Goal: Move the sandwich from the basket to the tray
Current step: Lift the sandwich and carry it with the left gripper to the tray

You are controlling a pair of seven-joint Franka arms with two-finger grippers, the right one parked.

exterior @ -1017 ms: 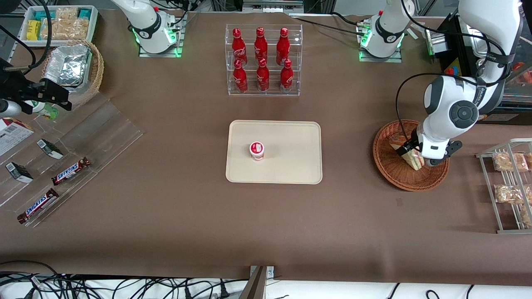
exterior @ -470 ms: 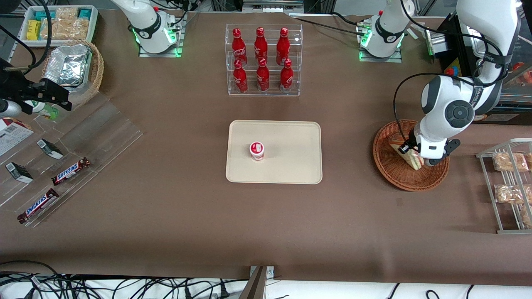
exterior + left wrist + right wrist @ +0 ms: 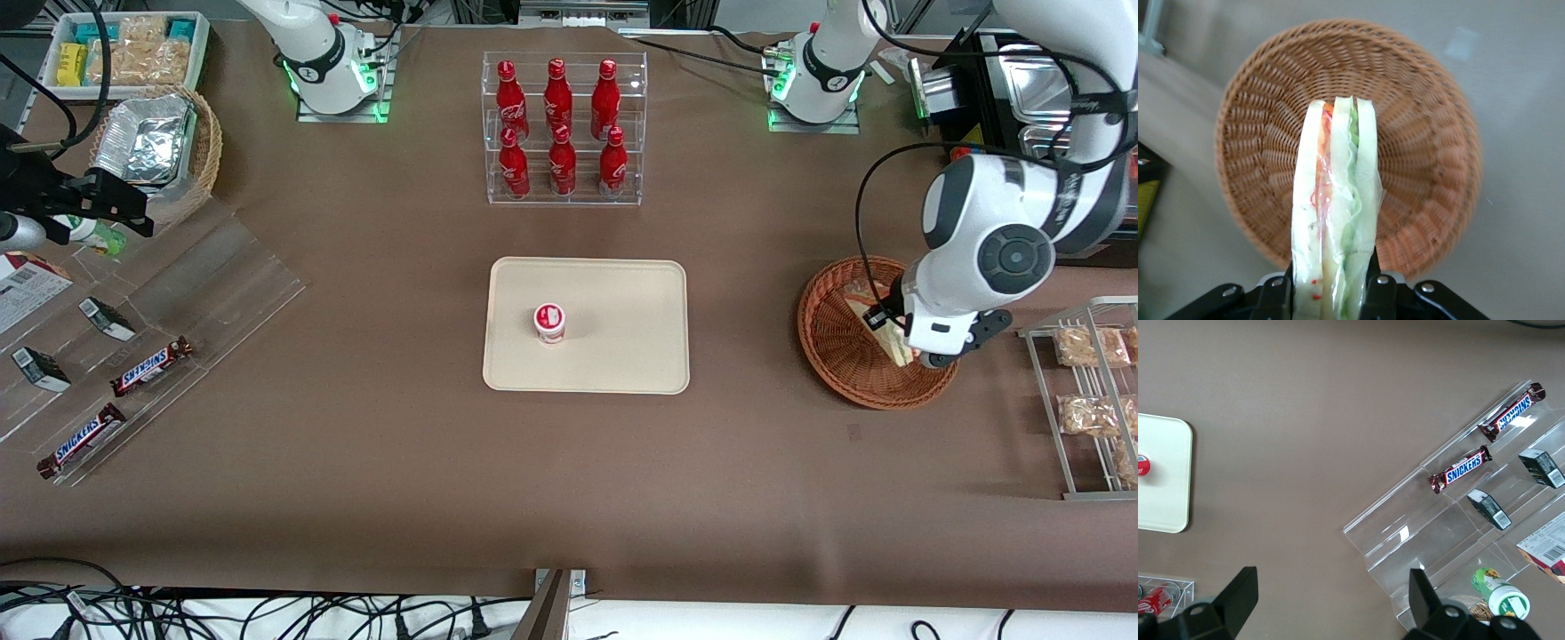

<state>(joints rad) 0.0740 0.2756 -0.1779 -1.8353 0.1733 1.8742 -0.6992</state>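
The clear-wrapped wedge sandwich (image 3: 876, 325) is held between the two fingers of my left gripper (image 3: 896, 343), above the reddish-brown wicker basket (image 3: 836, 356). In the left wrist view the sandwich (image 3: 1335, 200) stands on edge between the black fingers (image 3: 1378, 293) of the gripper (image 3: 1331, 297), with the whole empty basket (image 3: 1425, 133) below it. The cream tray (image 3: 622, 356) lies at the table's middle, toward the parked arm's end from the basket, and also shows in the right wrist view (image 3: 1161, 473).
A small red-and-white cup (image 3: 549, 322) stands on the tray. A clear rack of red bottles (image 3: 563, 129) stands farther from the front camera than the tray. A wire rack with bagged pastries (image 3: 1089, 391) is beside the basket, toward the working arm's end.
The left arm has risen and shifted slightly toward the working arm's end, lifting the sandwich off the basket floor.
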